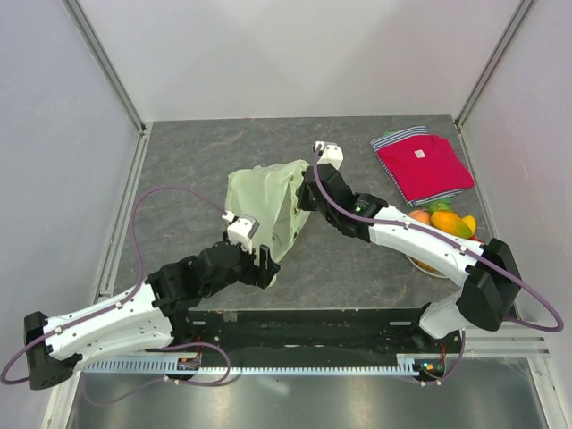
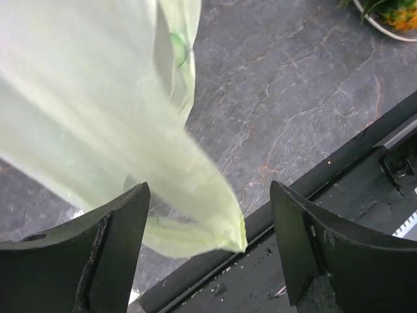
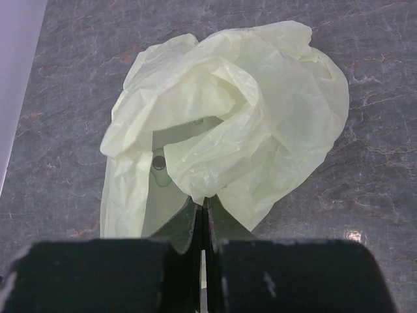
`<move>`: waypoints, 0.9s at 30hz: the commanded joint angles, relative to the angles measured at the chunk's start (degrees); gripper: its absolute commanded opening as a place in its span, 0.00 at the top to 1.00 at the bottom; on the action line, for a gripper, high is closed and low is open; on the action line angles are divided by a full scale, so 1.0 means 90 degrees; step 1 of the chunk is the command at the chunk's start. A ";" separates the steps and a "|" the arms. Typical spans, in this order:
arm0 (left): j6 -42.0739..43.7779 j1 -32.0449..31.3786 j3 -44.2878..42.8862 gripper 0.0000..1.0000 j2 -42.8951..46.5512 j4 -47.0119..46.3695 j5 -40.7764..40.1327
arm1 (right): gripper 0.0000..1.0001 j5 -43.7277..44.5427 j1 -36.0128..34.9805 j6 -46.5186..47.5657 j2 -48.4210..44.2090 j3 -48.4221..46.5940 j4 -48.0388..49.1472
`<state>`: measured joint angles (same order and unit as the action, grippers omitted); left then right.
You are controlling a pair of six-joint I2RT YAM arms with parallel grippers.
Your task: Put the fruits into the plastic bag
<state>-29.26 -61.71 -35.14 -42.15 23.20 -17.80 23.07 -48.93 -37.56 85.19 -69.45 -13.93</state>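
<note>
The pale-green plastic bag (image 1: pixel 266 204) is held up mid-table. My right gripper (image 1: pixel 305 193) is shut on a fold of the bag's edge; the right wrist view shows the jaws pinched on the film (image 3: pixel 207 199), with the bag (image 3: pixel 260 117) bunched ahead. My left gripper (image 1: pixel 265 260) is open at the bag's near corner. In the left wrist view that corner (image 2: pixel 215 222) hangs between the spread fingers (image 2: pixel 124 228) without touching them. The fruits (image 1: pixel 444 222) sit on a plate at the right, partly hidden by my right arm. The pineapple (image 2: pixel 399 14) shows in the left wrist view.
A folded red shirt (image 1: pixel 422 165) lies at the back right. The plate's rim (image 1: pixel 420 265) shows under my right arm. The black base rail (image 1: pixel 313 323) runs along the near edge, just under my left gripper.
</note>
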 commanded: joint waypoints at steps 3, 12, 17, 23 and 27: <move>-0.0939 -0.0038 0.0445 0.18 0.0308 -0.0262 0.0277 | 1.00 0.0200 -0.0032 -0.0026 -0.0227 0.0021 0.0035; -0.1144 -0.0047 0.0993 0.18 0.0202 -0.1755 0.0903 | 1.00 0.0239 -0.0032 -0.0084 -0.0305 0.0139 0.0035; -0.1290 -0.0037 0.1277 0.16 -0.0140 -0.2829 0.0757 | 1.00 0.0220 -0.0032 -0.0055 -0.0286 0.0109 -0.0004; -0.1261 -0.0038 0.1238 0.39 -0.1155 -0.3690 0.0729 | 1.00 0.0064 -0.0032 -0.0094 -0.0295 0.0099 -0.0034; -0.1329 -0.0008 0.1131 0.75 -0.1498 -0.4043 0.0602 | 1.00 0.0122 -0.0042 -0.0094 -0.0480 0.0226 -0.0073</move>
<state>-39.20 -61.84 -23.86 -53.69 -5.02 -10.28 23.81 -48.97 -37.78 84.36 -68.51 -14.72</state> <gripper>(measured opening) 0.392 0.010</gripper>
